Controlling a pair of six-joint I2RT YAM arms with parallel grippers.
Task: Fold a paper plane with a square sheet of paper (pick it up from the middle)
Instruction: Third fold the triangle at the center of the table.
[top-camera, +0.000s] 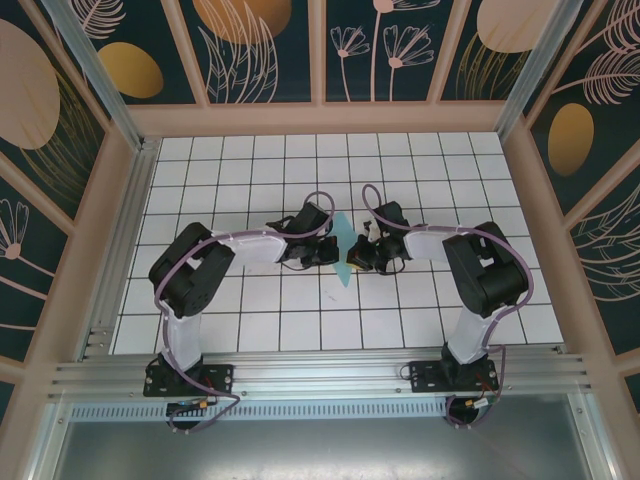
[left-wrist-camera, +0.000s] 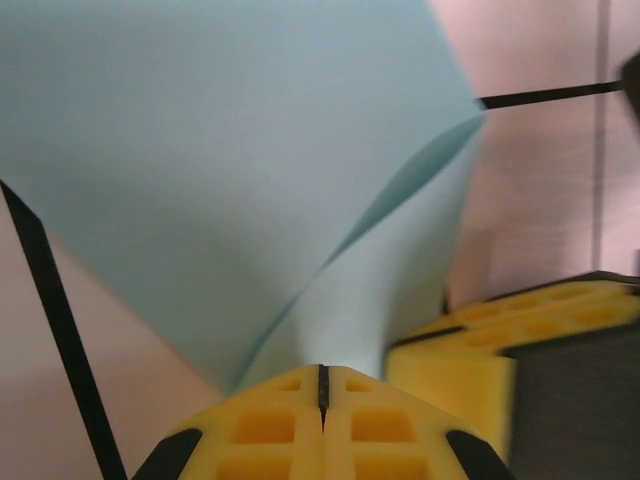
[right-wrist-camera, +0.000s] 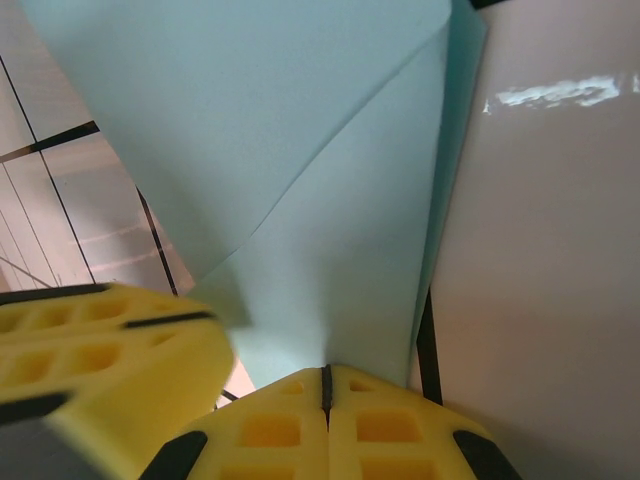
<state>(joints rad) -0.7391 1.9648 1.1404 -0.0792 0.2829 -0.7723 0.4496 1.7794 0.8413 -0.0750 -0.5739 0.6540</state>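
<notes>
You have: left claw (left-wrist-camera: 322, 374) clamped on paper sheet (top-camera: 341, 258) | right claw (right-wrist-camera: 326, 374) likewise | desk (top-camera: 260, 322) middle, perhaps folded over.

No writing, label, brand, number or sign can be read in any view. The only markings are patterns: drawn leaves, flowers and orange ovals on the dark wall panels (top-camera: 250, 50) around the worktop (top-camera: 250, 320), and black grid lines on the worktop itself. The square sheet of paper (left-wrist-camera: 200, 150) is plain teal, with no print.
</notes>
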